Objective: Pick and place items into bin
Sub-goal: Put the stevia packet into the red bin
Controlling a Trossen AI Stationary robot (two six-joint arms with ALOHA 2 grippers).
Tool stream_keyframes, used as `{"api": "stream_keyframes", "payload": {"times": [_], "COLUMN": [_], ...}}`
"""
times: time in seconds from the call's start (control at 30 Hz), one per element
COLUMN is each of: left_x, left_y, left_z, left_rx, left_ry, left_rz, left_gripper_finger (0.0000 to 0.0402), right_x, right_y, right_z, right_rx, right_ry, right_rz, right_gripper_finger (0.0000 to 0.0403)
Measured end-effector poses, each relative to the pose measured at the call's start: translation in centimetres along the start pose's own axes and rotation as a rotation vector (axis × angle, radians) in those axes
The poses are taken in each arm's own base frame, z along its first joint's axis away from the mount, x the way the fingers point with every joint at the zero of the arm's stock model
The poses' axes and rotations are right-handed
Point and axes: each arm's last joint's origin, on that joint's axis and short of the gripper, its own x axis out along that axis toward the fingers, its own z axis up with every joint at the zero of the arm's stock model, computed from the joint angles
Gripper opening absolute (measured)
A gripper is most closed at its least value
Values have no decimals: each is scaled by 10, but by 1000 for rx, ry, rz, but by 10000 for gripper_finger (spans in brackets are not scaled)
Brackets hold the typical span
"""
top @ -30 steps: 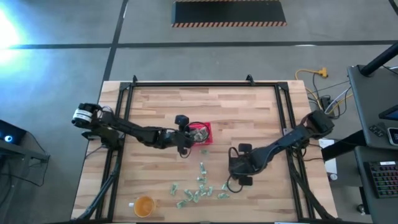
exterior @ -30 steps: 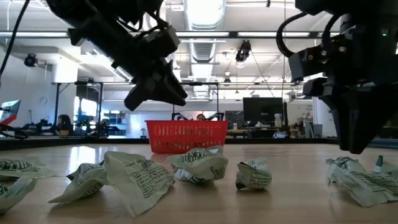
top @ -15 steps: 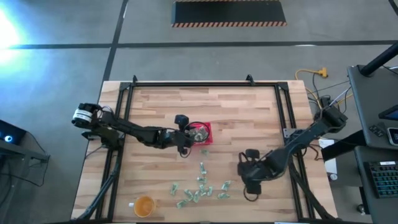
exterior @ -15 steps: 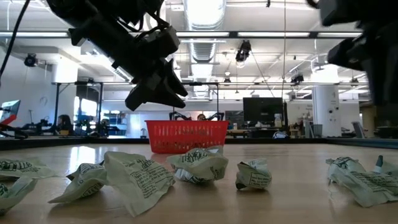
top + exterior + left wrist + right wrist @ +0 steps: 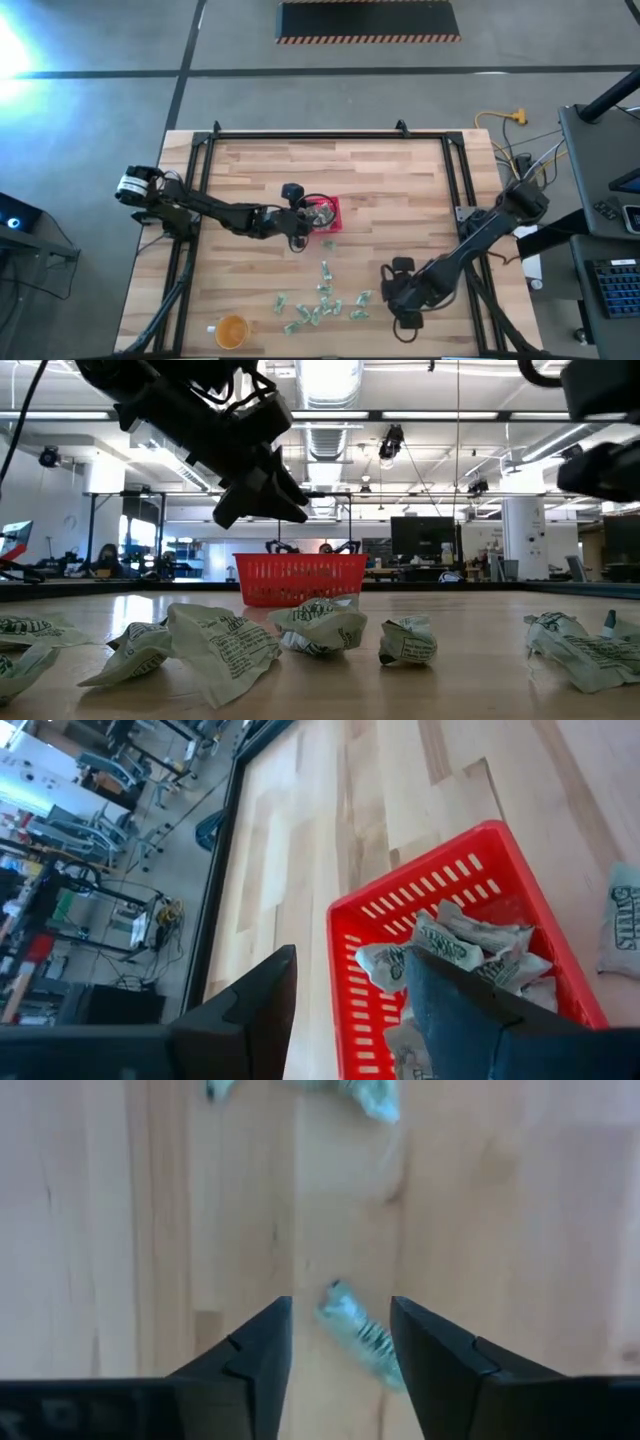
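The red bin stands mid-table with several crinkly pale green and white items inside it. My left gripper hovers open above the bin's left rim, with nothing between its fingers. More items lie scattered on the wood toward the near edge. My right gripper points down, open, at the right end of that scatter. One item lies flat on the table below the gap between its fingers, untouched.
A round orange cup stands near the front left. One loose item lies just in front of the bin. A black frame rims the table. The low view shows items in front of the bin.
My right gripper has swung toward the table's near edge and a little to the right, ending beside the right end of the scattered items. In the low view it has left the picture at the right. The bin and the loose items have stayed where they were.
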Motion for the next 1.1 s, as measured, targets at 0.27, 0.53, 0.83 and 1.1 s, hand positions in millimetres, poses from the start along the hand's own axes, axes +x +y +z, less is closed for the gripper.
{"api": "stream_keyframes", "payload": {"times": [0.27,0.53,0.83,1.1], "left_x": [0,0,0,0], "left_y": [0,0,0,0], "left_z": [0,0,0,0], "left_rx": [-6,-9,-8,-6], "left_ry": [-2,-3,-3,-1], "left_rz": [1,1,1,0], "left_gripper_finger": [172,172,172,172], "right_x": [10,23,24,23], "right_y": [0,-4,-5,-10], "right_z": [-6,-10,-10,-10], "right_rx": [37,34,27,6], "right_ry": [65,75,36,-13], "right_rz": [-23,-93,-146,-240], "right_gripper_finger": [171,149,108,43]}}
